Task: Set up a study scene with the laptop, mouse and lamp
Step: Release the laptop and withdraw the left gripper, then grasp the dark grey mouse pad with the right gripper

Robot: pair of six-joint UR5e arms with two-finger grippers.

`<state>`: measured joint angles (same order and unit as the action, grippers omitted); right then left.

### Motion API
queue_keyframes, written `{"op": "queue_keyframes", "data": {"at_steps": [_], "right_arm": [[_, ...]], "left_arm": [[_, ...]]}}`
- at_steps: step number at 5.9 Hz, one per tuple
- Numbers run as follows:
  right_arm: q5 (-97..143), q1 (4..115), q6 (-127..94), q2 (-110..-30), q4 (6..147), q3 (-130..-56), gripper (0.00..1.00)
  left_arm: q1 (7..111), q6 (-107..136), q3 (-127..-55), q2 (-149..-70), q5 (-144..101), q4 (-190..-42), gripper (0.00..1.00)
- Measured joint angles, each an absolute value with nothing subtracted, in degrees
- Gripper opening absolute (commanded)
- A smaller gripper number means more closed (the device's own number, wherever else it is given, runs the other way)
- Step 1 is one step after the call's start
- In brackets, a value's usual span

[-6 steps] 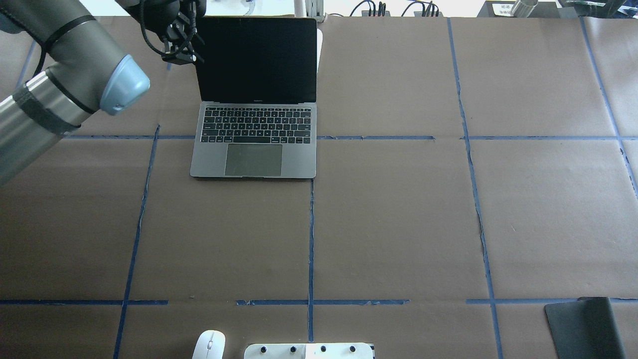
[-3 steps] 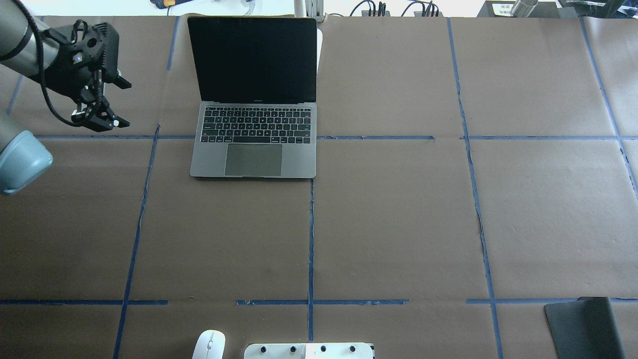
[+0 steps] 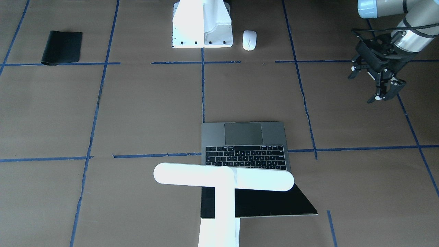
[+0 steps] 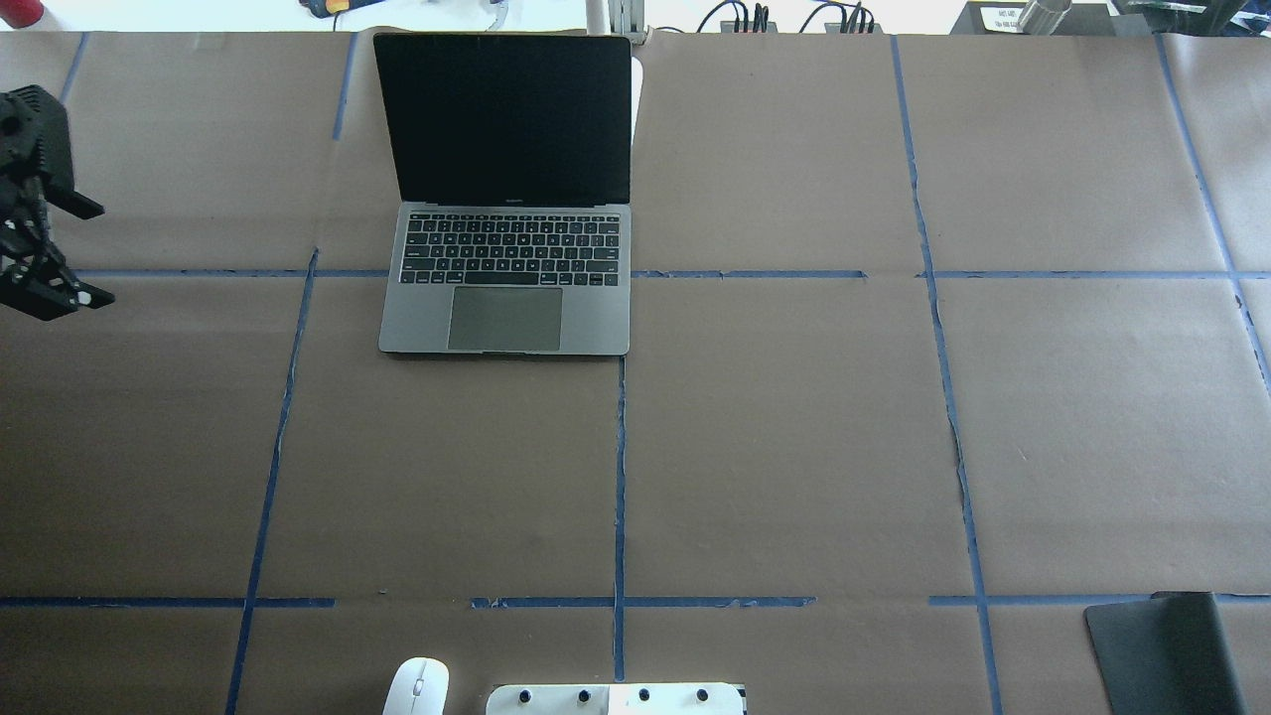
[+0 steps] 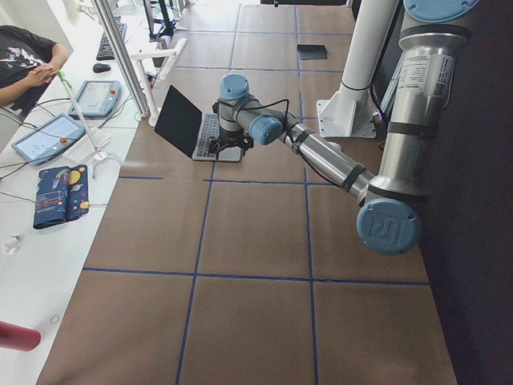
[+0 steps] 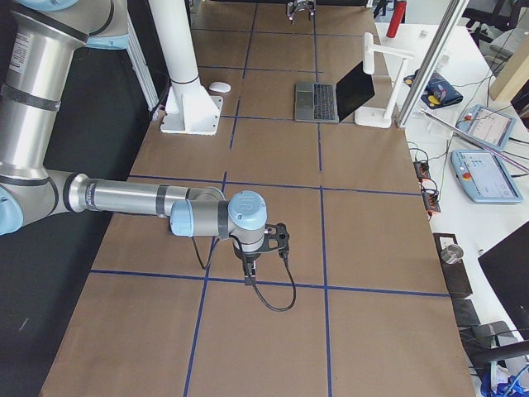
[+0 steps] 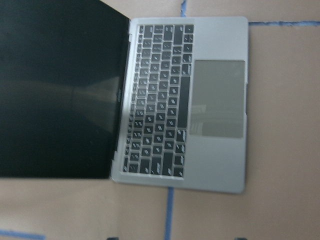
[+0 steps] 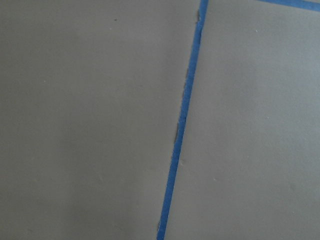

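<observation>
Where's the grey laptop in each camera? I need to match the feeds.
Front-facing: slim space-grey metal laptop low centre, partly behind the white T-shaped lamp.
Overhead: laptop upper left of centre.
Exterior left: laptop upper, left of centre.
Exterior right: laptop top, right of centre.
Left wrist: laptop fills the frame.
Right wrist: not in it.
Landmark: white bolted block, in all four fixed views.

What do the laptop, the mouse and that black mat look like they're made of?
Slim grey laptop: probably metal, judging by its even matte sheen. Small white oval mouse: likely glossy plastic, a smooth bright shell. Thin black mat: seemingly soft rubber or fabric, dull, with one edge curled.
</observation>
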<state>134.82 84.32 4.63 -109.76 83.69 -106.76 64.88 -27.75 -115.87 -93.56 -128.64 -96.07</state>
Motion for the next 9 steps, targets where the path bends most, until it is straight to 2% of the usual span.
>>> {"op": "queue_keyframes", "data": {"at_steps": [2,4,7,9], "right_arm": [[137.0,81.0,0.5,-112.2,77.3,-108.0,1.00],[138.3,74.0,-18.8,-117.6,59.6,-108.0,1.00],[134.7,58.9,-46.4,-125.9,31.1,-105.4,0.99],[130.1,51.1,-55.2,-129.1,20.2,-102.8,0.99]], "left_arm": [[70.2,-18.3,-116.6,-86.3,-130.2,-96.2,1.00],[70.9,-8.4,-117.2,-81.8,-131.1,-96.6,1.00],[71.0,-5.3,-119.1,-81.0,-131.3,-96.5,1.00],[71.0,-2.7,-121.0,-80.5,-131.3,-96.5,1.00]]}}
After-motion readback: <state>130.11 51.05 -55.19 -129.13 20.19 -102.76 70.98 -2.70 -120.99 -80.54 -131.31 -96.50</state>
